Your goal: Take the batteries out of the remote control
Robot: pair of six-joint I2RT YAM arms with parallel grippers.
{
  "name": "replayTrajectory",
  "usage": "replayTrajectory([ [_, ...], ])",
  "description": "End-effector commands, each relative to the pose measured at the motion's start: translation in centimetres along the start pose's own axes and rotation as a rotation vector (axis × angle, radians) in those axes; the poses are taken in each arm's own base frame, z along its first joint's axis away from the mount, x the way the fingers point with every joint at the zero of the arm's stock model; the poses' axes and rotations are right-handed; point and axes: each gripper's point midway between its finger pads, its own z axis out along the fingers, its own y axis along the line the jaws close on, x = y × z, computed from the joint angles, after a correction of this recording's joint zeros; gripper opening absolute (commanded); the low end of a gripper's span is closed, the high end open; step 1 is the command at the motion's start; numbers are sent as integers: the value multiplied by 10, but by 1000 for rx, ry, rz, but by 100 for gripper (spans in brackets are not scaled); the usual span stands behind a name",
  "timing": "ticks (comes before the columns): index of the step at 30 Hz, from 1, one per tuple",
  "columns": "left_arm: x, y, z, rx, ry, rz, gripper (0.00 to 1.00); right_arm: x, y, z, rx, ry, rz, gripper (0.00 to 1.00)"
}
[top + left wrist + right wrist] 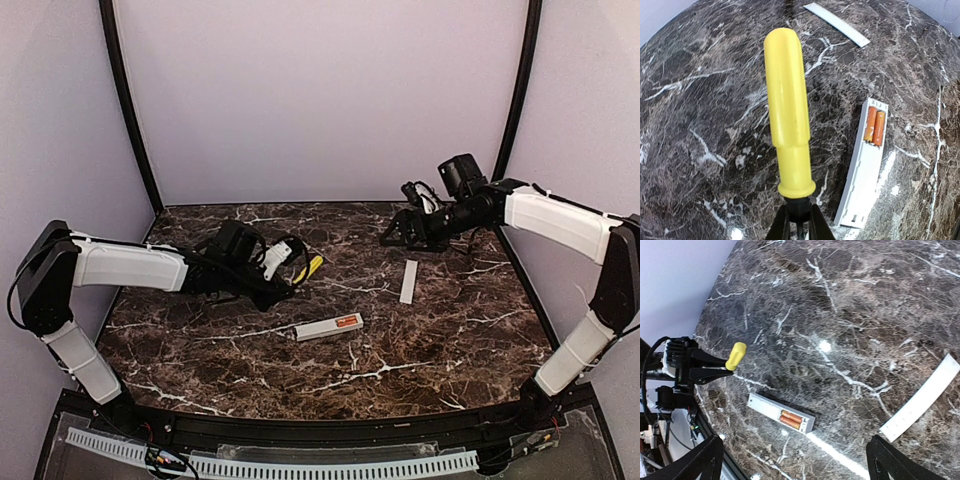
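Remote control: lies flat on the table with its bay side up, about midway between the two arms.
Long axis: runs left to right in the top view, with the right end swung a little away from the arm bases. The bay end points right.
Batteries: both are seated in the open bay at the remote's right end, side by side, lying along its length.
Cover strip: off the remote, lying on the far side of its right end and apart from it.
Step in hand: the bay is uncovered and the batteries are not yet out, so I judge that levering them free is the step now.
Left hand: on the far side of the remote's left end, clamped on the screwdriver at its dark shaft just under the yellow handle. The handle sticks out ahead of the hand and the tip is hidden.
Right hand: farther from the remote than the cover strip is, above the table, jaws spread wide and holding nothing.
Next move calls for: a thin edge worked under one battery's end while the remote is kept from sliding. With the blunt handle leading, the tool looks the wrong way round for that.
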Motion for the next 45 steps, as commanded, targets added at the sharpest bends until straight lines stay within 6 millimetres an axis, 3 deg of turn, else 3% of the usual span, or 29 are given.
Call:
replayTrajectory([
  [1, -30, -30, -12, 145, -142, 133, 0, 3, 39, -12, -183, 48, 13, 99],
  [9, -47, -57, -15, 270, -245, 309, 0, 15, 75, -17, -425, 153, 70, 99],
  [15, -55, -70, -6, 309, -273, 409, 0, 29, 67, 0, -453, 232, 154, 94],
  [24, -59, -86, 4, 344, -282, 468, 0, 42, 83, 25, -468, 294, 173, 91],
  [32, -59, -91, 10, 348, -277, 484, 0, 59, 86, 48, -434, 358, 191, 77],
  [45, -61, -89, 18, 315, -265, 494, 0, 75, 76, 68, -337, 386, 208, 55],
])
